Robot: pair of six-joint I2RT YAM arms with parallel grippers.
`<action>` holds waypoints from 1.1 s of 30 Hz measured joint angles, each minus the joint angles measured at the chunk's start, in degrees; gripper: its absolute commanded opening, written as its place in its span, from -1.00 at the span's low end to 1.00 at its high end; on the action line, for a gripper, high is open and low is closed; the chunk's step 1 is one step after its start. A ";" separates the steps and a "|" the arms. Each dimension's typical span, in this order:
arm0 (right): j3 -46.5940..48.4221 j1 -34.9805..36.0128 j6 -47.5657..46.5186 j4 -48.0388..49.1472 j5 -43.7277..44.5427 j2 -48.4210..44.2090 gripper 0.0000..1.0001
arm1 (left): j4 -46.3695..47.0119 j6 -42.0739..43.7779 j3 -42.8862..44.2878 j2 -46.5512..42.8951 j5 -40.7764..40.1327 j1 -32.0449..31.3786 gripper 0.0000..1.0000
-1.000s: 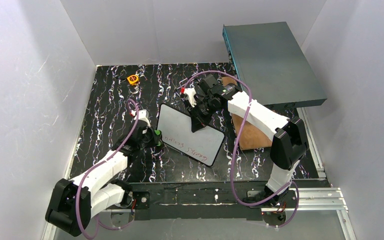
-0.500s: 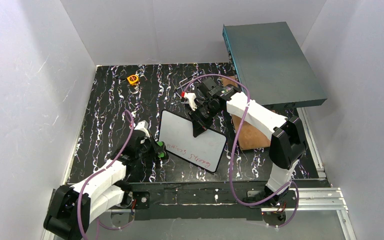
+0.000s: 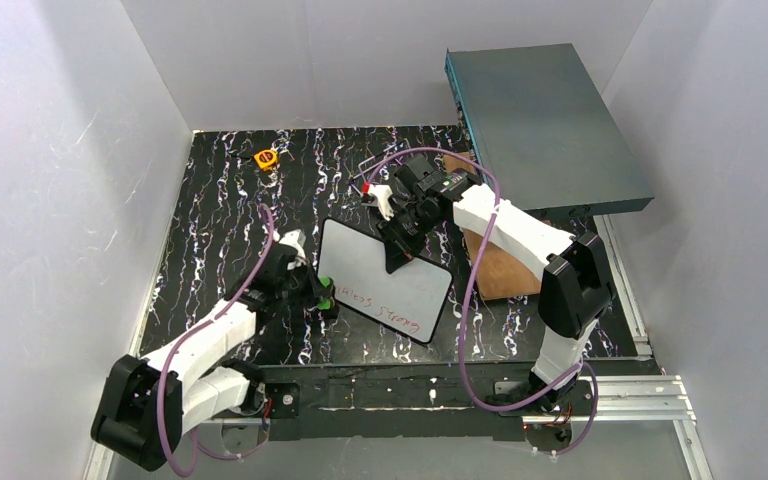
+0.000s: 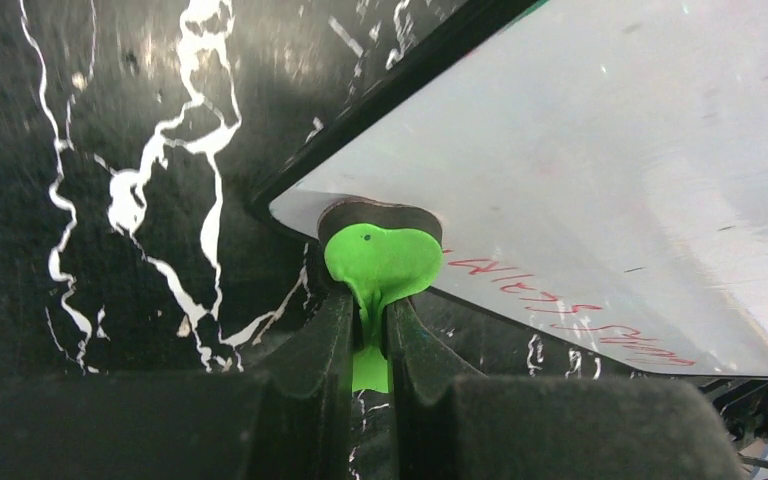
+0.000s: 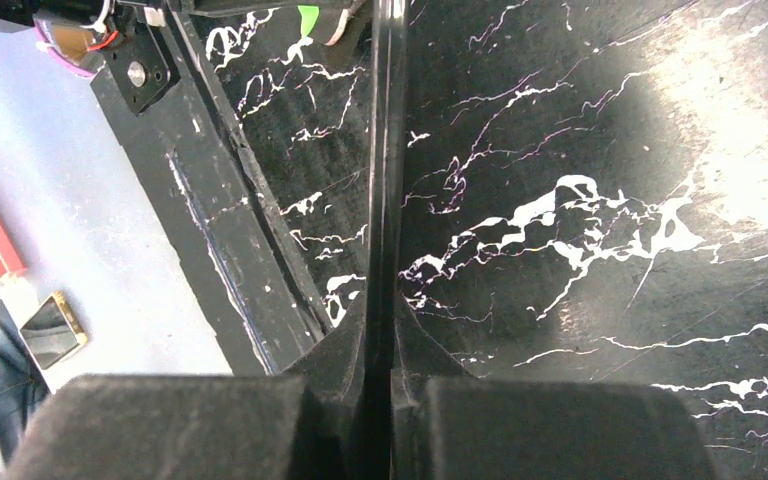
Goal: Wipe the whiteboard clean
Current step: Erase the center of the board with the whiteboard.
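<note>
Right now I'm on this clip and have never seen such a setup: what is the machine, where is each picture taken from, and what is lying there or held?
These are two robot arms bolted to the near edge of a black marbled table. The wide picture looks down from above and behind them; the other two come from a camera on each wrist. On or beside the table are a small whiteboard with red writing, a brown wooden board, a large grey-green box and a small orange thing, too small to name. The left arm's fingers are shut on a green eraser, set at the whiteboard's corner beside the writing. The right arm's fingers pinch the whiteboard's thin far edge, apparently to steady it.
</note>
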 measured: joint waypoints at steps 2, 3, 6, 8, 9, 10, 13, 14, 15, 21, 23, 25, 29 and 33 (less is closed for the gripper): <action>0.00 -0.02 0.02 0.68 0.31 0.00 -0.97 | -1.09 1.01 2.34 0.94 -0.68 0.55 -1.00; 0.00 -0.04 0.02 1.11 0.46 0.00 -0.97 | -1.62 1.44 3.61 1.51 -1.14 1.03 -1.00; 0.00 -0.22 0.02 2.51 0.61 0.00 -0.97 | -2.99 2.64 6.25 2.73 -2.38 2.27 -1.00; 0.00 -0.28 0.04 3.08 0.61 0.00 -0.97 | -4.15 3.37 7.72 3.50 -2.91 2.56 -1.00; 0.00 -0.28 0.02 3.30 0.63 0.00 -0.97 | -4.76 3.63 8.31 3.87 -2.95 2.62 -1.00; 0.00 -0.28 0.04 3.34 0.63 0.00 -0.97 | -5.01 3.85 8.50 4.09 -2.91 2.67 -1.00; -0.02 -0.28 0.04 3.06 0.57 0.00 -0.97 | -5.40 3.91 8.31 4.00 -2.03 2.71 -1.00; -0.02 -0.28 0.00 2.89 0.55 0.00 -0.97 | -5.38 3.78 8.02 3.80 -1.68 2.71 -1.00; -0.02 -0.28 0.02 2.54 0.48 0.00 -0.97 | -4.98 3.54 7.34 3.39 -1.18 2.71 -1.00; -0.02 0.15 0.00 -0.15 -0.37 0.00 -0.97 | -4.09 1.22 1.79 0.87 2.69 2.38 -1.00; -0.04 0.20 0.00 -0.48 -0.61 0.00 -0.97 | -4.02 0.61 0.70 0.87 3.74 2.01 -1.00; -0.04 0.20 -0.02 -0.74 -0.79 0.00 -0.97 | -4.00 0.22 0.17 1.01 4.74 1.42 -1.00; -0.04 0.20 -0.17 -0.83 -0.81 0.00 -0.97 | -3.45 0.04 0.13 2.73 6.54 0.13 -1.00; -0.04 0.20 -0.48 -0.83 -0.76 0.00 -0.97 | -3.78 0.48 1.14 5.25 8.00 -0.44 -1.00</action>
